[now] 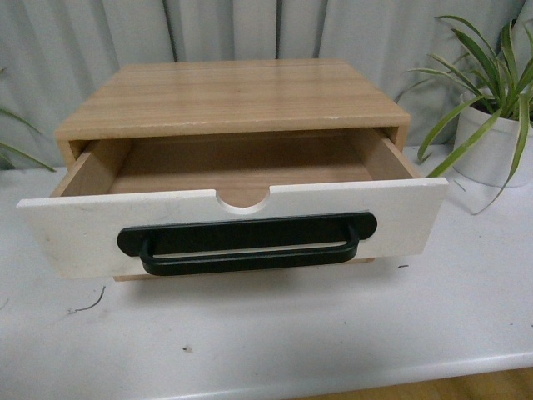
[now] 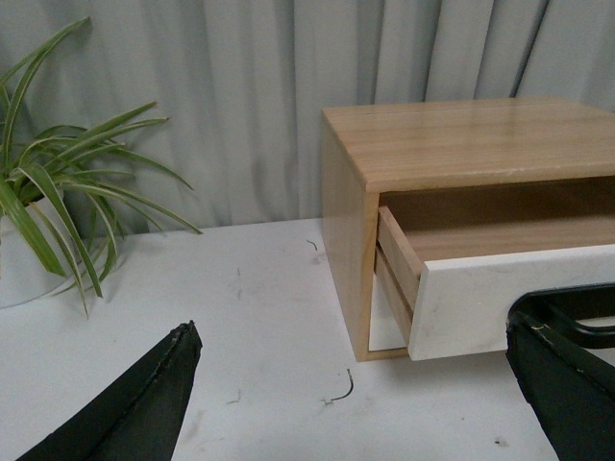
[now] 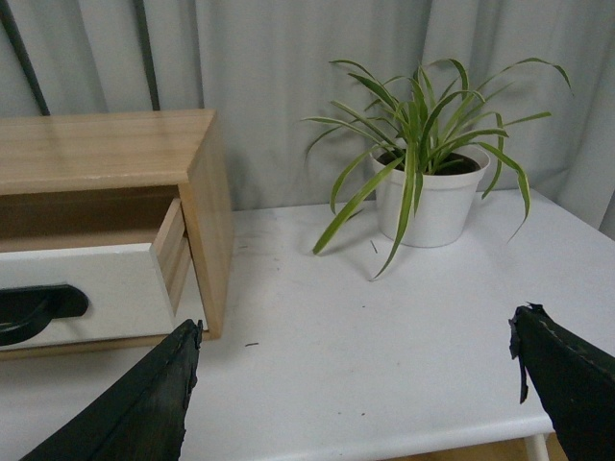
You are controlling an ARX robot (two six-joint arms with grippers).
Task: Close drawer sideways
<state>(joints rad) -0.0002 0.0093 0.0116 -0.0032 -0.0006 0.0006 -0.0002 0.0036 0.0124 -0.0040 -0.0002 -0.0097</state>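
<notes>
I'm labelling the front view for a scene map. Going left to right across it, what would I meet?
stray plant leaves → small wire scrap on the table → black bar handle of the open drawer → potted plant in its white pot

drawer (image 1: 233, 225): wooden box with a white front
handle (image 1: 246, 242): wide black bar, horizontal across the front
notch (image 1: 244, 200): semicircular cut in the front's top edge
state: pulled well out, inside bare
</notes>
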